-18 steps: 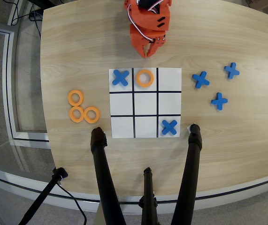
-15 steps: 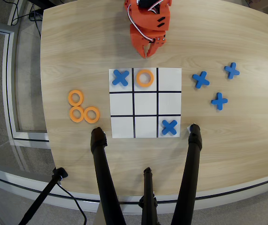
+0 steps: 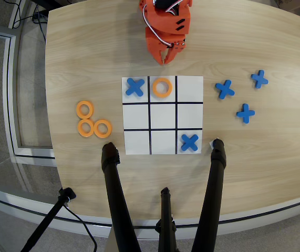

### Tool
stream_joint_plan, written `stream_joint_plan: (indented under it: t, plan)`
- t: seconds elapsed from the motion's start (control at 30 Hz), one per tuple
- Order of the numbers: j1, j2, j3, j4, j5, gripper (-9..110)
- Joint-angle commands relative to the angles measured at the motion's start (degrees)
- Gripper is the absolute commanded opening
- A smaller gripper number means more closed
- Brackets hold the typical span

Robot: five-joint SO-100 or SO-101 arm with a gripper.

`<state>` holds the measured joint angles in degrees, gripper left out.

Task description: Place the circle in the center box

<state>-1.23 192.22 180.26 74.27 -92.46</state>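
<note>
The white nine-cell board [image 3: 137, 116] lies mid-table in the overhead view. Its center box [image 3: 163, 116] is bare. One orange ring [image 3: 162, 87] lies in the top middle cell. Three more orange rings lie left of the board: one [image 3: 85, 109] above, two [image 3: 85, 127] [image 3: 102, 128] side by side. Blue crosses sit in the top left cell [image 3: 134, 86] and bottom right cell [image 3: 190, 142]. My orange gripper [image 3: 167, 58] hangs folded at the table's far edge, above the board, holding nothing; its fingertips look close together.
Three loose blue crosses [image 3: 224, 89] [image 3: 259, 79] [image 3: 246, 113] lie right of the board. Black tripod legs [image 3: 111, 173] [image 3: 216, 168] rest on the table below the board. The table's curved edge runs along the left and bottom.
</note>
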Motion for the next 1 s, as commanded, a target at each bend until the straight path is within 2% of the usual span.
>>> stream_joint_plan:
  t: [0.0, 0.6, 0.97]
  plan:
    - [0.18, 0.09, 3.25, 0.35, 0.35, 0]
    - [-1.93, 0.00, 2.02, 0.35, 0.09, 0]
    - [1.85, -24.61, -33.57, 11.25, 1.76, 3]
